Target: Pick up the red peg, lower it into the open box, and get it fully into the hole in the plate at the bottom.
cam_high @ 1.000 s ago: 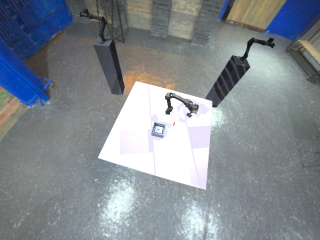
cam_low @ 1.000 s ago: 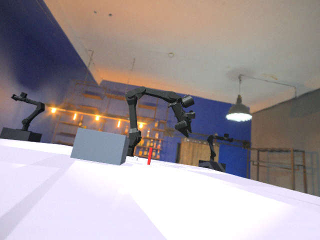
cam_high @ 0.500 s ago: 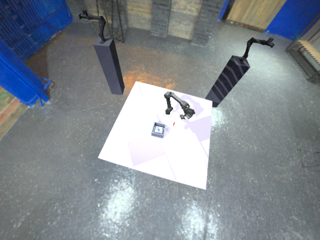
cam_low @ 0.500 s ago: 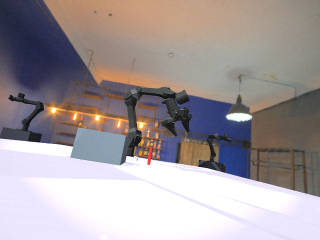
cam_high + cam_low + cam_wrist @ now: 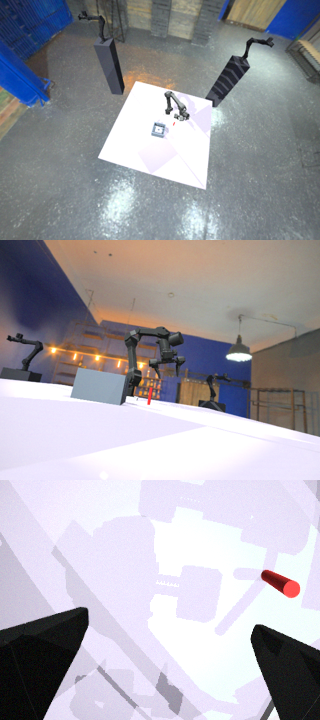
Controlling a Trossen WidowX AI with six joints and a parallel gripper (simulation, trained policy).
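Red peg [image 5: 173, 123] [image 5: 149, 396] [image 5: 281, 584] stands upright on the white table top [image 5: 155, 155] [image 5: 165, 441] [image 5: 120, 570], outside the box, touching neither box nor gripper. Wrist view: peg off to the right side, beyond the right-hand fingertip in the picture, its round end toward the camera, not between the fingers. Gripper [image 5: 181, 118] [image 5: 168, 377] [image 5: 172, 625] spread wide, nothing in it, raised above the table; exterior view has fingers pointing down, higher than the peg's top and off to one side. Open box [image 5: 158, 129] [image 5: 98, 386], blue-grey, near the peg, a gap between them. Top view shows the pale plate [image 5: 158, 129] at the bottom with a dark spot around its middle; peg not in there. Exterior view only gives the box's outer walls, inside hidden. Arm [image 5: 177, 100] [image 5: 132, 353] bent over, base at table level behind the box in exterior view. Farther out, two more arms [image 5: 102, 25] [image 5: 248, 47] [image 5: 32, 352] [image 5: 211, 387] on tall dark pedestals [image 5: 109, 67] [image 5: 227, 80], well apart from the table things.

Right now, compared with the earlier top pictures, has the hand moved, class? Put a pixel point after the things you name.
Yes: in the top view, the hand [image 5: 181, 118] [image 5: 168, 376] [image 5: 172, 625] has shifted towards the open box [image 5: 152, 132] [image 5: 99, 385].
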